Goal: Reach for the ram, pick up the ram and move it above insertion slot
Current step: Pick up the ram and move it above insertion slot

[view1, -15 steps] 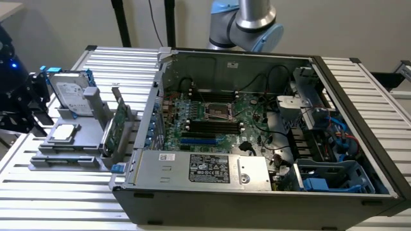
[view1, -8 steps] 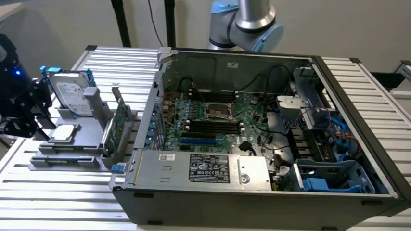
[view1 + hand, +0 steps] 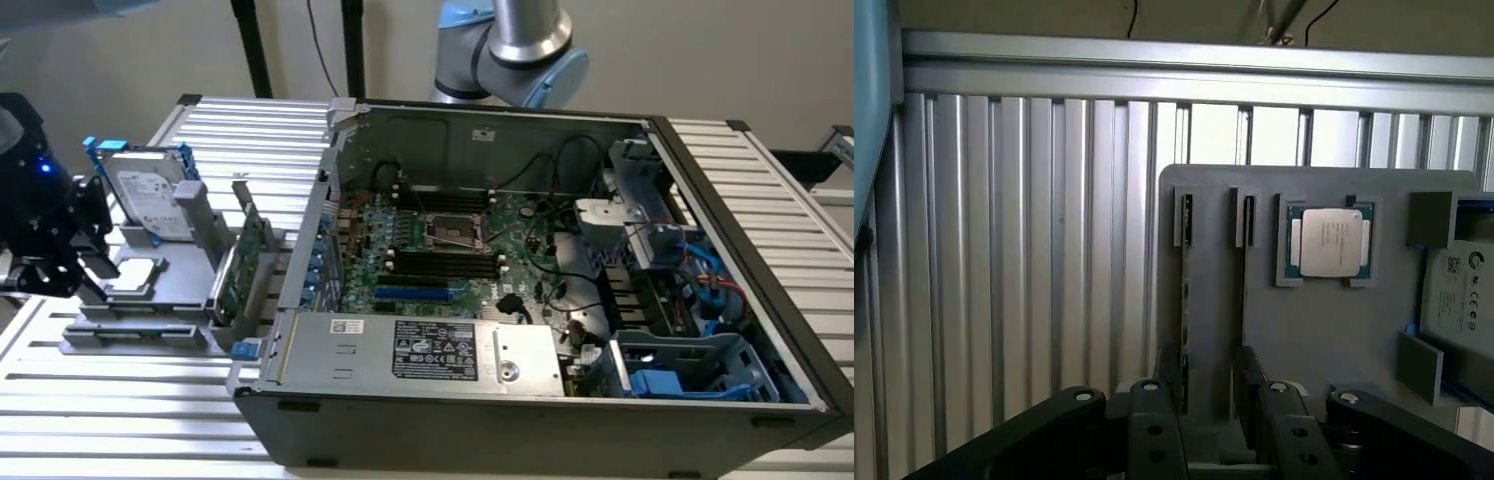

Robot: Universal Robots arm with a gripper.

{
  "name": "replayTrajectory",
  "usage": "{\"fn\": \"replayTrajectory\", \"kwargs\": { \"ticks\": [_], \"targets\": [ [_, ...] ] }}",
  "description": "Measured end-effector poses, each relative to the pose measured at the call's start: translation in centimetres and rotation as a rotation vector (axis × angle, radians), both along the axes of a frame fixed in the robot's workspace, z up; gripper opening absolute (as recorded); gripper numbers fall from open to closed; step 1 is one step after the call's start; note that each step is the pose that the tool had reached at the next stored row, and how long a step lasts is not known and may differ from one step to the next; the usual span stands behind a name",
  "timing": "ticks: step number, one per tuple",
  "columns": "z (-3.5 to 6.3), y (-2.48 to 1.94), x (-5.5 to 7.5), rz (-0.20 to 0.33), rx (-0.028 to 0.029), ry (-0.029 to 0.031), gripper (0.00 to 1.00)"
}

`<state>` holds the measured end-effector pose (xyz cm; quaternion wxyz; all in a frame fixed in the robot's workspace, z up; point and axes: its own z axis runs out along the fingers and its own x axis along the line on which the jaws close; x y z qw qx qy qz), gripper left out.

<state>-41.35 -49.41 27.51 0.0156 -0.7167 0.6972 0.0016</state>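
Your hand (image 3: 1209, 352) is hovering, fingers spread, over the grey holder (image 3: 1334, 340) on the slatted bench (image 3: 1034, 250), where the ram (image 3: 1186, 300) is standing on edge, showing a thin dark strip; the neighbouring processor's (image 3: 1332, 243) lettering is too small to read.

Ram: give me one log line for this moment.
step: reach | gripper: open, empty, at holder | ram: on edge in holder slot, not gripped
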Motion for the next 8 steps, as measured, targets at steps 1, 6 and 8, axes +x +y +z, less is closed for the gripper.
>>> {"fn": "replayTrajectory", "kwargs": {
  "ticks": [1, 6, 8],
  "targets": [
    [-0.18, -0.03, 0.0, 0.001, 0.0000, 0.0000, 0.36],
    [-1.09, -0.19, -0.1, 0.003, 0.0000, 0.0000, 0.36],
    [-1.45, -0.26, -0.1, 0.005, 0.0000, 0.0000, 0.36]
  ]
}}
